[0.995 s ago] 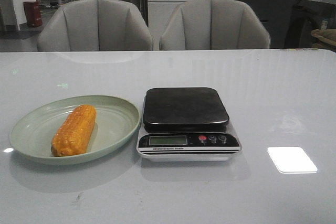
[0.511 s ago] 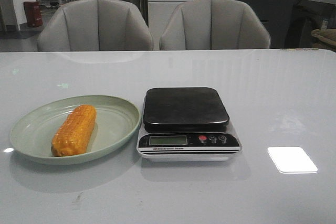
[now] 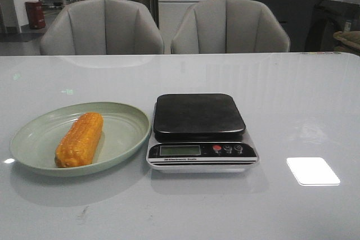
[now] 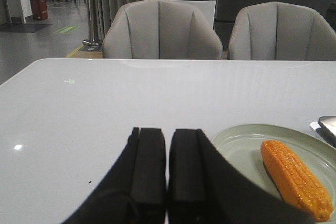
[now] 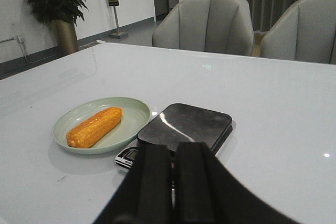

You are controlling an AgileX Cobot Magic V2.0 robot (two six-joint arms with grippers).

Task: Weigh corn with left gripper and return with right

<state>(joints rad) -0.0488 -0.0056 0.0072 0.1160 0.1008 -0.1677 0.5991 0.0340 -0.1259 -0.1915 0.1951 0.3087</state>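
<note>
The orange-yellow corn [image 3: 80,139] lies lengthwise on a pale green plate [image 3: 34,139] at the table's left. It also shows in the left wrist view [image 4: 295,178] and the right wrist view [image 5: 94,126]. The scale [image 3: 201,130] with a black platform stands just right of the plate; nothing is on the platform. My left gripper [image 4: 167,132] is shut and empty, above the table short of the plate [image 4: 236,142]. My right gripper [image 5: 173,146] is shut and empty, short of the scale [image 5: 186,124]. Neither gripper shows in the front view.
Two grey chairs [image 3: 101,26] [image 3: 229,25] stand behind the table's far edge. A bright light reflection [image 3: 313,171] lies on the glossy white table right of the scale.
</note>
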